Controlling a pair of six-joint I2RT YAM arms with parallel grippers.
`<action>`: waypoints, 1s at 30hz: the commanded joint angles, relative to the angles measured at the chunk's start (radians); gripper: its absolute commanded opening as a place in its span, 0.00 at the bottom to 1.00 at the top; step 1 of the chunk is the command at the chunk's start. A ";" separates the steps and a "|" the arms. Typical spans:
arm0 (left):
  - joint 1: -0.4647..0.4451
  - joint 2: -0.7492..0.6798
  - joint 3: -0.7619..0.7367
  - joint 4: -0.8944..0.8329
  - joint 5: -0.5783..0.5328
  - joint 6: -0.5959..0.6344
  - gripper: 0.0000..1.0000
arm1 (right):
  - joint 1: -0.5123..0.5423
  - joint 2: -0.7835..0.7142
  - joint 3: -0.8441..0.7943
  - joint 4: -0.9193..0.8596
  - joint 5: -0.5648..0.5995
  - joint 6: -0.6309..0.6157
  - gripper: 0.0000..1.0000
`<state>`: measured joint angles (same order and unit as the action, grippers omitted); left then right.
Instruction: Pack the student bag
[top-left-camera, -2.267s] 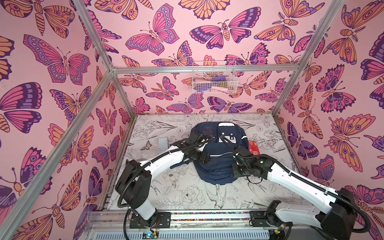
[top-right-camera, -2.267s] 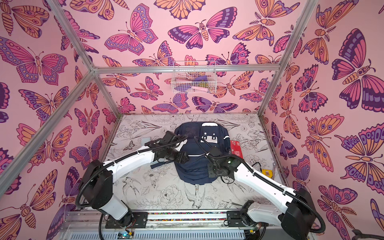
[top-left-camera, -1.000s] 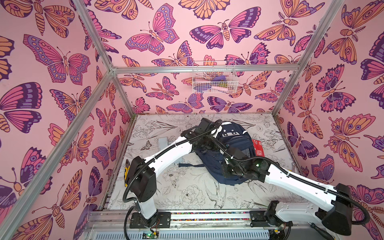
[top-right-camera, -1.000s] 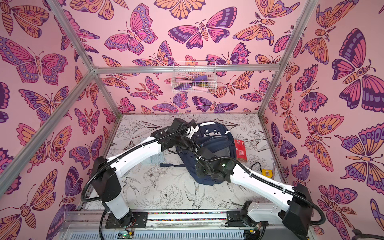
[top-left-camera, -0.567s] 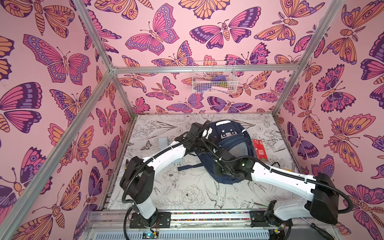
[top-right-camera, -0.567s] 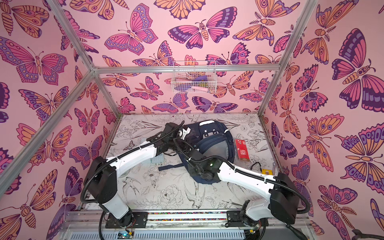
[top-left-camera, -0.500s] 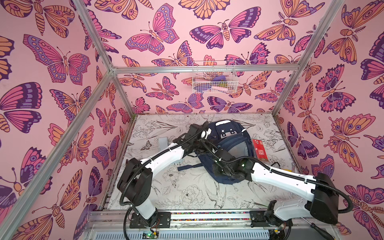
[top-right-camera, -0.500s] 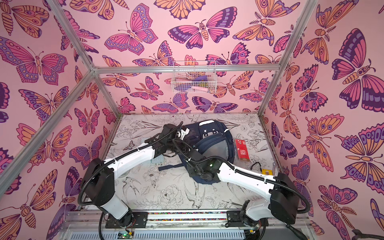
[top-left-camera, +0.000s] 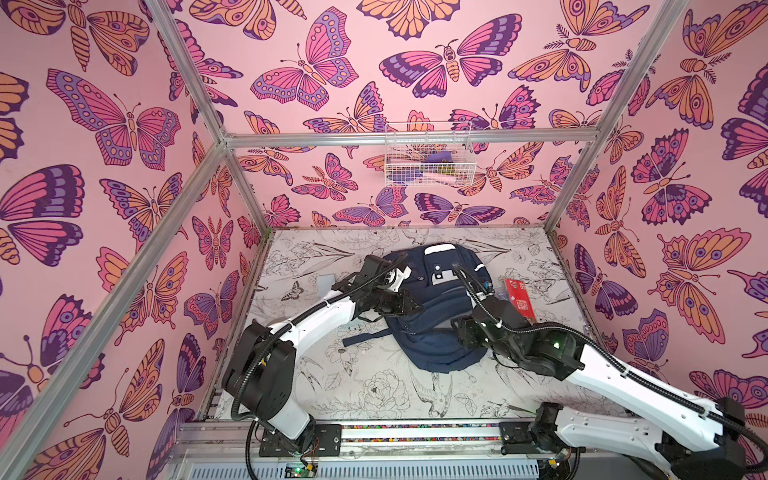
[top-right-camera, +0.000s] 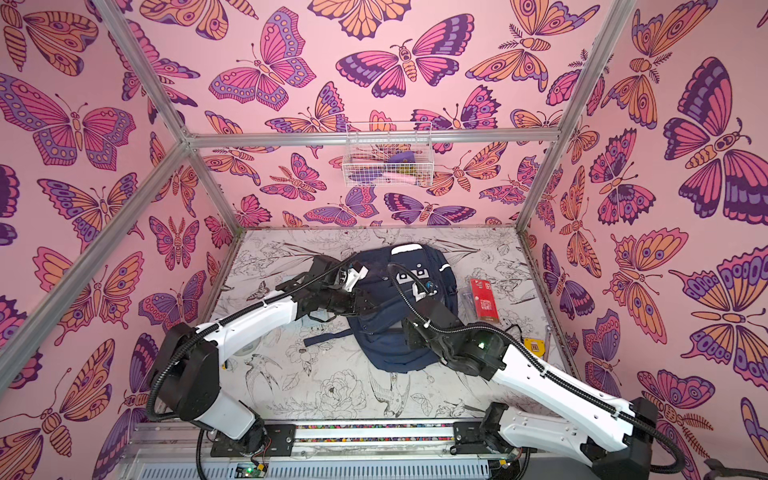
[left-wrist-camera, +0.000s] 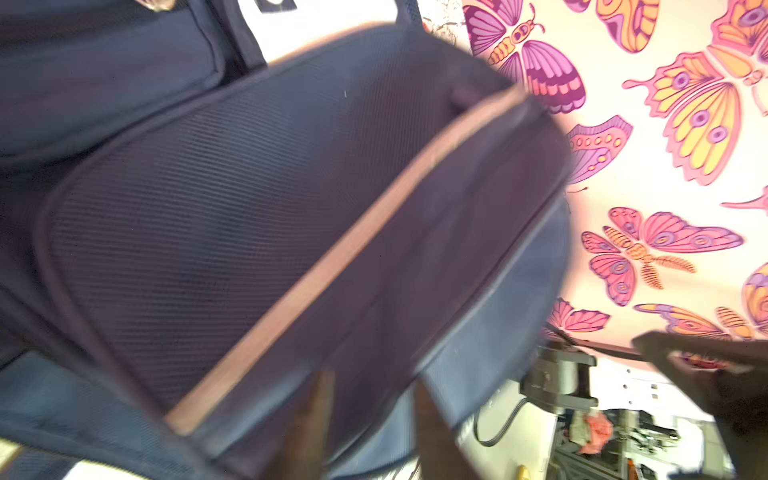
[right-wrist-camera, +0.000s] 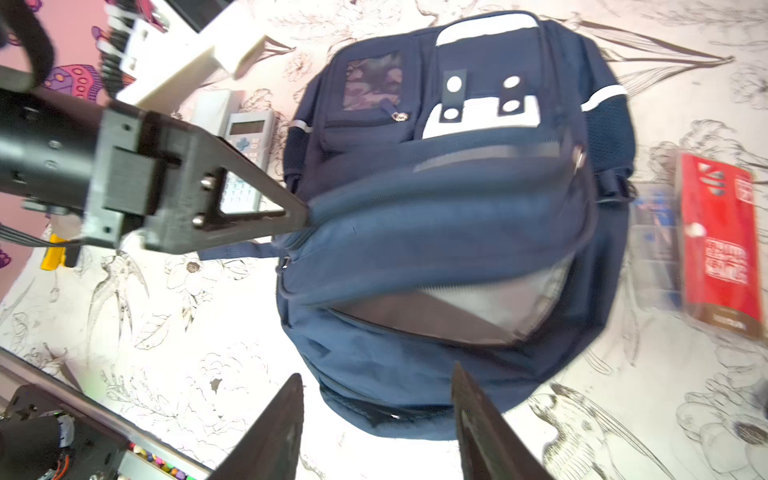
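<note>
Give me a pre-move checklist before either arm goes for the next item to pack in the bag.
1. student bag main compartment unzipped and gaping: ok, the pale lining shows.
2. right end effector open and empty: ok.
3. left end effector clear of the bag: not ok, its tip sits at the flap edge.
4. red package lying free beside the bag: ok.
5. calculator free to grasp: cannot tell, the left end effector partly covers it.
6. Items already inside the bag: cannot tell.
</note>
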<state>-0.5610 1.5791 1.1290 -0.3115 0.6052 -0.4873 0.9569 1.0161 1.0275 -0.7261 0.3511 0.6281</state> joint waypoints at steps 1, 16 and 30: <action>0.013 -0.072 0.027 -0.102 -0.108 0.053 0.61 | -0.012 0.026 0.068 -0.055 0.022 -0.003 0.59; 0.246 -0.069 0.033 -0.359 -0.466 0.038 0.80 | -0.066 0.209 0.195 0.033 -0.087 -0.061 0.61; 0.268 0.244 0.125 -0.367 -0.533 0.025 0.97 | -0.134 0.208 0.164 0.048 -0.155 -0.089 0.61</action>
<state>-0.3038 1.7958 1.2171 -0.6559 0.1040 -0.4538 0.8360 1.2316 1.1976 -0.6903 0.2142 0.5667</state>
